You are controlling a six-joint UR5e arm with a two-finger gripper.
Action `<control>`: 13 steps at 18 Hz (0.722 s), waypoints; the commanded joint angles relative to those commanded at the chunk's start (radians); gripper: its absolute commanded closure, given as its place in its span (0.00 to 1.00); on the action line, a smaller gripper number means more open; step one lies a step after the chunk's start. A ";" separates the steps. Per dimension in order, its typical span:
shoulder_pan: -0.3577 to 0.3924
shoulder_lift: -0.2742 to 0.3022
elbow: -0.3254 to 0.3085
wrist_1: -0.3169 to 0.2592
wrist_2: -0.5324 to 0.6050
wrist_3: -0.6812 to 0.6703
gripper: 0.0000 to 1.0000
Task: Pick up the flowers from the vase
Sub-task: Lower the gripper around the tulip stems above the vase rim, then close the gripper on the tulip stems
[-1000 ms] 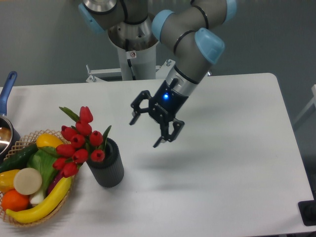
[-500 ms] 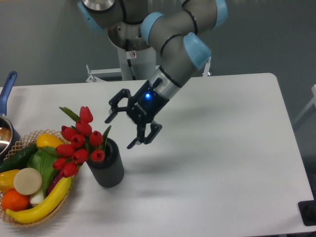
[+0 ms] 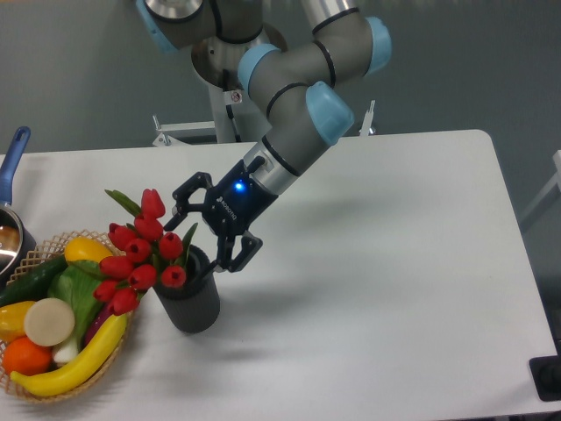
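Observation:
The flowers (image 3: 138,251), a bunch of red tulips with green stems and leaves, lean out to the left of the vase (image 3: 191,300), a dark ribbed cylinder standing left of centre on the white table. My gripper (image 3: 201,235) hovers just above and to the right of the vase's rim, close to the rightmost buds. It is open, with a tulip leaf between its black fingers (image 3: 230,260). Whether a finger touches the leaf cannot be told.
A wicker basket (image 3: 40,247) of fruit and vegetables sits right against the vase on the left, under the drooping tulips. A pan with a blue handle (image 3: 12,156) is at the far left edge. The arm's base (image 3: 237,96) stands behind the table.
The gripper has travelled left and slightly down across the table, from the middle to just over the vase's right rim. It stayed open throughout. The flowers and vase have not moved.

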 joint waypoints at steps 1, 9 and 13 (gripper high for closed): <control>-0.009 -0.003 0.000 0.000 -0.002 -0.002 0.00; -0.012 -0.003 0.006 0.002 -0.025 0.000 0.98; -0.002 -0.002 0.015 0.006 -0.025 0.000 1.00</control>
